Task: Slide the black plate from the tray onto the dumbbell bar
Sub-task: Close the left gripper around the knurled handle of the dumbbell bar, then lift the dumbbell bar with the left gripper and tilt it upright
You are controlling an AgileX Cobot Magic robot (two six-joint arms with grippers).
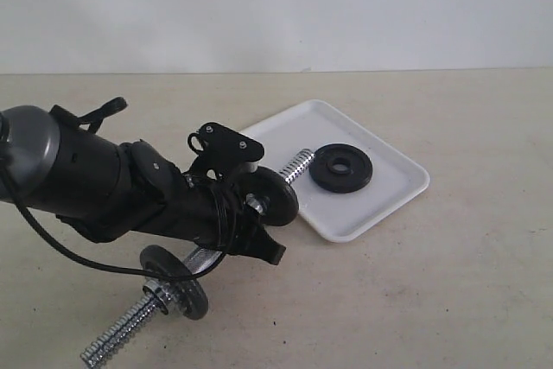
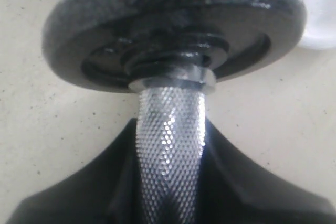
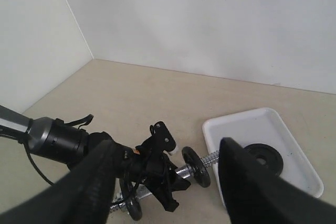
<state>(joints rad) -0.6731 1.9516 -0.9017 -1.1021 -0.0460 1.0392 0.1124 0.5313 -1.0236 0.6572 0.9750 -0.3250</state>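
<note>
The black plate point(image 1: 343, 167) point(image 3: 264, 157) lies flat on the white tray point(image 1: 380, 205) point(image 3: 247, 124), centre hole up. My left gripper point(image 1: 255, 215) point(image 2: 170, 192) is shut on the knurled handle of the dumbbell bar point(image 1: 298, 164) point(image 2: 170, 145). The bar's bare threaded end reaches over the tray's near edge, close to the plate but apart from it. A black disc point(image 1: 275, 198) point(image 2: 173, 19) sits on the bar just beyond my fingers. My right gripper point(image 3: 168, 192) hangs open high above the scene, with nothing between its fingers.
A second black disc point(image 1: 177, 281), backed by a silver nut, sits on the bar's other end, and threaded rod sticks out toward the table's front edge. A white wall stands behind the beige table point(image 1: 467, 283).
</note>
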